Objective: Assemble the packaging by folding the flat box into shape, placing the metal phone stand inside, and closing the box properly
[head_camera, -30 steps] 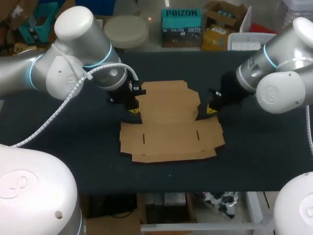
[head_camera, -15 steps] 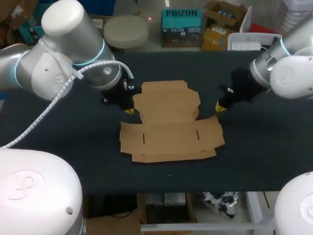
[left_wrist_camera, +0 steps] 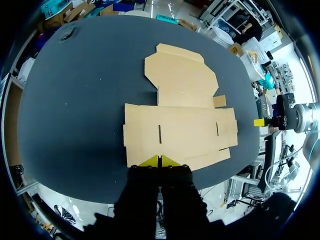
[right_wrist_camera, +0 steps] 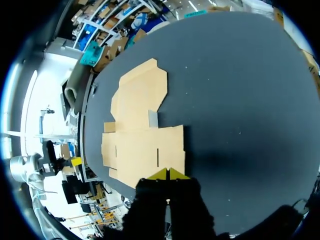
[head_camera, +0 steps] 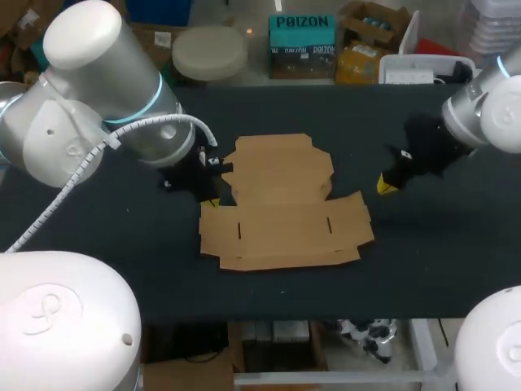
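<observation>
Table (head_camera: pixel 423 261) fills most of head view, covered edge to edge in dark matte cloth. Front edge straight. Surface flat, greyish under even overhead light. Soft shadow patch (right_wrist_camera: pixel 220 165) on cloth.

Open bench (head_camera: pixel 440 261) surrounds the flat box (head_camera: pixel 281 208) on all sides. The left hand (head_camera: pixel 213 198) (just beside its edge) narrows that side; the right hand (head_camera: pixel 387 186) stands apart.

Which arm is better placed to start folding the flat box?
Probably left: the left gripper sits right by the flat box's left edge, while the right gripper stands off its right side over bare table.
</observation>
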Action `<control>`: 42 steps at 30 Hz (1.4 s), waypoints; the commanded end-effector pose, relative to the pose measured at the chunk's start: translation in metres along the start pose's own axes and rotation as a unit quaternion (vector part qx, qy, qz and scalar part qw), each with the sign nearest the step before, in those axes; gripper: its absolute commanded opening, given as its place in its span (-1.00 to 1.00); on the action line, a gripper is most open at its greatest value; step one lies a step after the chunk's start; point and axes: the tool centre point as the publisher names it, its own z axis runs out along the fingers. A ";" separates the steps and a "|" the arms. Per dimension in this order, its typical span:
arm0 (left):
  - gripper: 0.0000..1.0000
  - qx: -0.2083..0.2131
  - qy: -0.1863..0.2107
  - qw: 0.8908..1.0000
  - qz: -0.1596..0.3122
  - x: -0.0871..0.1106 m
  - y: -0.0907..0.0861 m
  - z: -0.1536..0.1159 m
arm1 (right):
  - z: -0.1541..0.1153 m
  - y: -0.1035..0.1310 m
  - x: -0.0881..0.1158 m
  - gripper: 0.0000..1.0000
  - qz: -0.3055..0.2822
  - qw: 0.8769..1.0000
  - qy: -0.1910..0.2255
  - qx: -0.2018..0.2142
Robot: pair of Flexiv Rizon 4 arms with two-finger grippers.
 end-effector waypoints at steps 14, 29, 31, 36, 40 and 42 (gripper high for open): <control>-1.00 0.019 0.033 0.999 -0.015 -0.024 0.095 -0.019 | -0.019 -0.093 -0.015 -1.00 -0.001 1.000 0.015 -0.002; -1.00 0.020 0.052 0.998 -0.014 -0.038 0.129 -0.005 | -0.004 -0.121 -0.026 -1.00 -0.006 0.999 0.038 -0.001; -1.00 0.018 0.057 0.998 -0.013 -0.039 0.129 -0.002 | -0.001 -0.120 -0.027 -1.00 -0.008 0.999 0.040 0.002; -1.00 0.012 0.064 0.998 -0.015 -0.042 0.126 0.006 | 0.006 -0.118 -0.028 -1.00 -0.009 0.999 0.043 0.007; -1.00 0.005 0.070 0.997 -0.014 -0.044 0.124 0.011 | 0.009 -0.116 -0.032 -1.00 -0.007 0.999 0.045 0.014; -1.00 -0.002 0.076 0.997 -0.010 -0.044 0.123 0.014 | 0.011 -0.116 -0.034 -1.00 -0.007 0.999 0.047 0.018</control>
